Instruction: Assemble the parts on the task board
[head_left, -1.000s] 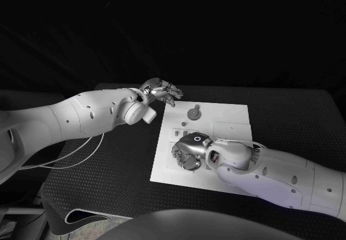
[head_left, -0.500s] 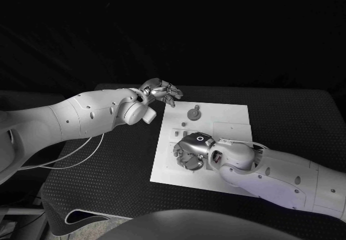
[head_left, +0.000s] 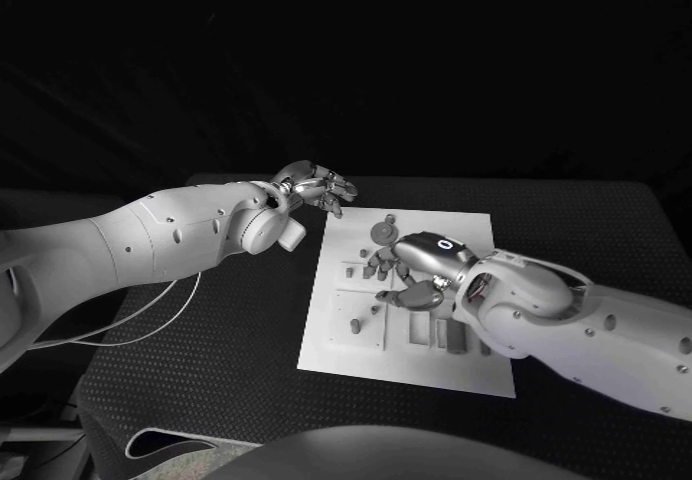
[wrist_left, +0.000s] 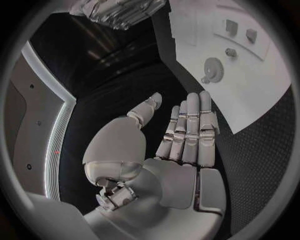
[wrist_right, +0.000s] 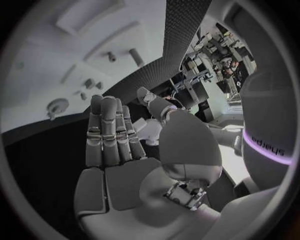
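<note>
With your right robot hand (head_left: 408, 272) spread and empty over the task board (head_left: 346, 345), lower slowly onto one part; keep the spread left robot hand (head_left: 320, 183) parked at the far-left corner.

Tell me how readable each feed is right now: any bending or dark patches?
Head view: task board bright, the table and background dark. Left wrist view: fisheye bends the board's straight edges; left hand evenly lit. Right wrist view: same bending; right hand clear.

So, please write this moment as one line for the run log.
left hand: open, off board corner | right hand: open, above task board | parts: none held
</note>
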